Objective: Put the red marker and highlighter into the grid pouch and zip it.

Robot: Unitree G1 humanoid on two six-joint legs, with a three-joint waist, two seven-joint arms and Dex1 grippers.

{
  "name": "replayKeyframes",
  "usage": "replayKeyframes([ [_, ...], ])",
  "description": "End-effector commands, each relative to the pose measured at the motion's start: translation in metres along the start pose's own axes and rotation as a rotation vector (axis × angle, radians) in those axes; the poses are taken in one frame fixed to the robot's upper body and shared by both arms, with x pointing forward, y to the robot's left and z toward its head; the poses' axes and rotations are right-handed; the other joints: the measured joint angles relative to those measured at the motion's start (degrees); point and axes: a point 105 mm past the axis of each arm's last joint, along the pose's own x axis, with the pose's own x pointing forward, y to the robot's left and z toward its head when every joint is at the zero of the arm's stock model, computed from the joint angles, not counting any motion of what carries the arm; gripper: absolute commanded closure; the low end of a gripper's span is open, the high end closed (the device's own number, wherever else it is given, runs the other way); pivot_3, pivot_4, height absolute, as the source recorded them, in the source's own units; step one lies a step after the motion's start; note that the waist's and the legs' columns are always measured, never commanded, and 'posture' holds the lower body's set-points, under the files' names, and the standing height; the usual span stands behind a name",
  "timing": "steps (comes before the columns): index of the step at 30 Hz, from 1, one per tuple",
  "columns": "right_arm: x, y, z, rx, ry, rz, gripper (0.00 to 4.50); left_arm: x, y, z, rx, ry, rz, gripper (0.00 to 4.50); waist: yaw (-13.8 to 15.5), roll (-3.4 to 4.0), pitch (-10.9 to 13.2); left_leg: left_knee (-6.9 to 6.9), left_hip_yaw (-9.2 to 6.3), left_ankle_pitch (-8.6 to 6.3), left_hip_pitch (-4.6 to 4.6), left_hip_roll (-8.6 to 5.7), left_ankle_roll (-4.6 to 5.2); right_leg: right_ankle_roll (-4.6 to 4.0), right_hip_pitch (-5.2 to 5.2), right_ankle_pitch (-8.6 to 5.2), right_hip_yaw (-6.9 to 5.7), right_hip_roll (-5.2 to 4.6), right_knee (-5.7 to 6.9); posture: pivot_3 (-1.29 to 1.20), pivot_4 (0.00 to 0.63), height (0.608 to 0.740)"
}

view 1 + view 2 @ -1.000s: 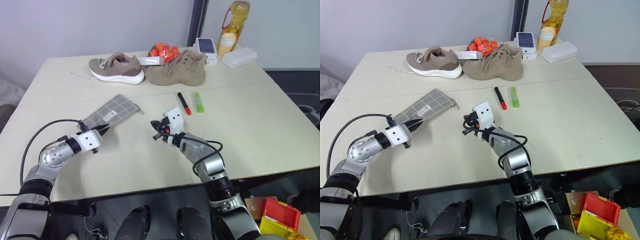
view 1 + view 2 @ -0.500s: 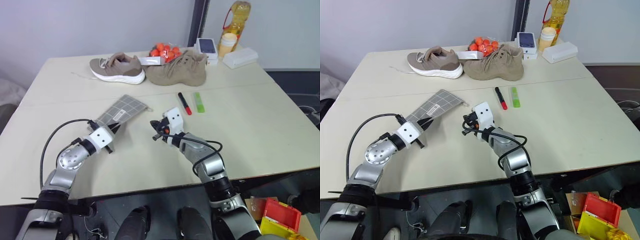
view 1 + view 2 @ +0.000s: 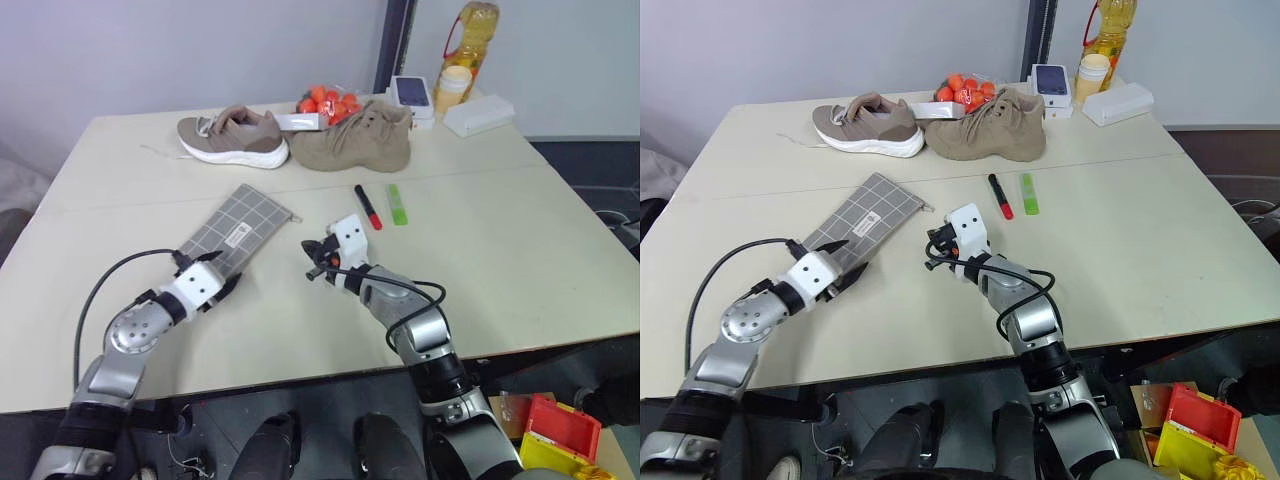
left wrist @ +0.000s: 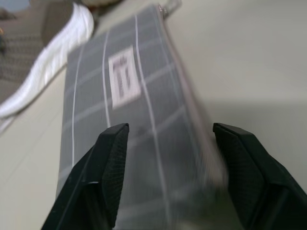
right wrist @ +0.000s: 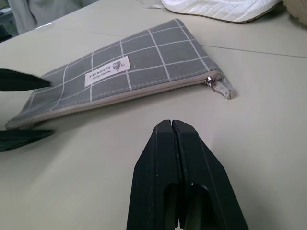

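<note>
A wide, matt, cream table is seen from the head views, a seam running across it. At its far edge two tan fabric shoes stand upright, the left one with a white sole. Behind them a cluster of small orange-red balls is partly hidden, and at about 1 o'clock a yellow bottle, cut off at the top, a white box and a small phone-like box are seen.

The pouch lies flat at about 10 o'clock from the table's middle: grey cloth with white grid lines and a white label. Its printed label and the zipper pull at its closed far corner are resolved from the right wrist view; the large lettering reads HANDMADE.

The left gripper is at the pouch's near end with its jaws released; from the left wrist view the two black fingers are seen spread on either side of the pouch, whose near edge is blurred. Whether they touch the cloth cannot be told.

The right gripper is at the table's middle, at 3 o'clock of the pouch and apart from it, jaws clenched on nothing.

The marker, slim and black with a red end, and the highlighter, a short pale green translucent stick, lie side by side on the table at 1 o'clock of the right gripper.
</note>
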Motion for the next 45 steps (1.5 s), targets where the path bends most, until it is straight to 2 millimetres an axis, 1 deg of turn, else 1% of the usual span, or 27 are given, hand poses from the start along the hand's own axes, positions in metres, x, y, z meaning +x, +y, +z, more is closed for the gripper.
replayKeyframes([
  [1,-0.002,0.006,0.019,-0.007,-0.074,0.026,4.5,-0.01,0.015,0.008,0.076,-0.035,-0.001,1.43,0.24,0.0,0.0,0.0,-0.01,0.0,0.0,0.0,0.0,0.0,0.0,0.0,-0.01,-0.01,-0.01,0.0,0.15,0.74],
  [6,-0.003,0.013,0.016,-0.015,-0.063,0.068,4.5,-0.009,0.024,0.0,0.146,-0.016,-0.009,1.43,0.26,0.0,0.01,0.0,-0.01,0.0,0.0,-0.01,0.0,0.0,0.0,0.0,-0.02,-0.01,-0.05,0.0,0.15,0.74],
  [11,-0.003,0.015,0.017,-0.023,-0.064,0.074,4.5,0.0,0.019,-0.001,0.2,-0.034,-0.053,1.43,0.15,0.0,0.0,0.0,0.0,0.0,0.0,-0.01,0.0,0.0,0.0,0.0,-0.02,0.0,-0.04,0.0,0.15,0.74],
  [14,-0.003,0.014,0.017,-0.026,-0.063,0.073,4.5,0.009,0.019,0.003,0.24,-0.063,-0.053,1.43,0.27,0.0,0.0,0.0,-0.01,0.0,0.0,-0.01,0.0,0.0,0.0,0.0,-0.02,0.0,-0.04,0.0,0.15,0.74],
  [18,-0.004,0.014,0.016,-0.03,-0.062,0.068,4.5,0.018,0.017,0.01,0.24,-0.117,-0.064,1.43,0.18,-0.01,0.0,0.01,0.0,0.0,0.0,-0.02,0.0,0.01,0.02,0.01,-0.02,0.0,-0.04,0.0,0.15,0.74],
  [19,-0.004,0.013,0.016,-0.03,-0.062,0.065,4.5,0.019,0.016,0.012,0.241,-0.13,-0.07,1.67,0.15,-0.01,0.0,0.01,0.0,0.0,0.0,-0.02,0.0,0.01,0.02,0.01,-0.02,0.0,-0.04,0.0,0.15,0.74],
  [21,-0.005,0.013,0.015,-0.03,-0.06,0.061,4.5,0.02,0.015,0.016,0.221,-0.163,-0.063,2.3,-0.03,-0.01,0.0,0.0,0.0,0.0,0.0,-0.01,0.0,0.01,0.0,0.01,0.0,0.0,-0.03,0.0,0.15,0.74],
  [23,-0.006,0.012,0.014,-0.03,-0.059,0.057,4.5,0.021,0.015,0.017,0.217,-0.172,-0.061,3.22,-0.03,-0.01,0.0,-0.01,0.01,0.0,0.0,-0.01,0.0,0.01,-0.01,0.01,0.0,0.0,-0.03,0.0,0.15,0.74],
  [25,-0.006,0.012,0.014,-0.031,-0.058,0.055,4.5,0.02,0.014,0.016,0.219,-0.169,-0.062,4.34,0.01,-0.01,0.0,-0.01,0.0,0.0,0.0,-0.01,0.0,0.01,0.0,0.01,0.0,0.01,-0.02,0.0,0.15,0.74],
  [26,-0.007,0.012,0.014,-0.031,-0.059,0.052,4.5,0.02,0.015,0.016,0.212,-0.17,-0.053,4.43,0.03,-0.01,0.0,0.0,0.0,0.0,0.0,-0.01,0.0,0.02,0.0,0.01,0.0,0.01,-0.02,0.0,0.15,0.74],
  [30,-0.007,0.009,0.016,-0.032,-0.061,0.046,4.5,0.018,0.018,0.015,0.196,-0.174,-0.026,4.43,0.03,-0.01,0.0,0.01,0.0,0.0,0.0,-0.01,0.0,0.02,0.02,0.01,0.0,0.01,-0.02,0.0,0.15,0.74],
  [33,-0.006,0.009,0.016,-0.033,-0.062,0.047,4.5,0.017,0.018,0.018,0.185,-0.188,-0.011,4.43,0.02,-0.01,0.0,0.01,0.0,0.0,0.0,-0.01,0.0,0.02,0.01,0.01,-0.01,0.01,-0.01,0.0,0.15,0.74],
  [35,-0.006,0.01,0.016,-0.034,-0.061,0.048,4.5,0.017,0.02,0.022,0.138,-0.212,0.016,4.43,0.02,-0.01,0.0,0.01,0.0,0.0,0.0,-0.01,0.0,0.02,0.01,0.01,0.0,0.01,-0.01,0.0,0.15,0.74],
  [36,-0.006,0.01,0.015,-0.034,-0.061,0.049,4.5,0.017,0.02,0.025,0.114,-0.223,0.019,4.11,0.02,-0.01,0.0,0.01,0.0,0.0,0.0,-0.01,0.0,0.02,0.01,0.01,0.0,0.01,-0.01,0.0,0.15,0.74],
  [39,-0.006,0.011,0.015,-0.035,-0.06,0.05,4.5,0.014,0.016,0.028,0.099,-0.233,0.014,2.88,0.02,-0.02,0.0,0.01,0.0,0.0,0.0,-0.01,0.0,0.02,0.02,0.01,0.0,0.0,-0.01,0.0,0.15,0.74],
  [42,-0.007,0.01,0.015,-0.035,-0.06,0.047,4.5,0.007,0.013,0.03,0.094,-0.233,-0.003,1.25,-0.04,-0.01,0.0,0.01,0.0,0.0,0.0,-0.01,0.0,0.02,0.01,0.01,0.0,0.01,-0.01,0.0,0.15,0.74],
  [44,-0.008,0.008,0.014,-0.033,-0.058,0.041,4.5,-0.001,0.009,0.029,0.103,-0.216,-0.032,0.27,-0.16,-0.01,0.0,0.0,0.01,0.0,0.0,0.0,0.0,0.01,0.0,0.01,0.01,0.0,-0.01,0.0,0.15,0.74],
  [45,-0.009,0.008,0.014,-0.033,-0.058,0.039,4.5,-0.005,0.009,0.028,0.107,-0.208,-0.039,0.27,-0.19,-0.01,0.0,0.0,0.0,0.0,0.0,0.0,0.0,0.01,0.0,0.01,0.01,0.01,-0.01,0.0,0.15,0.74],
])
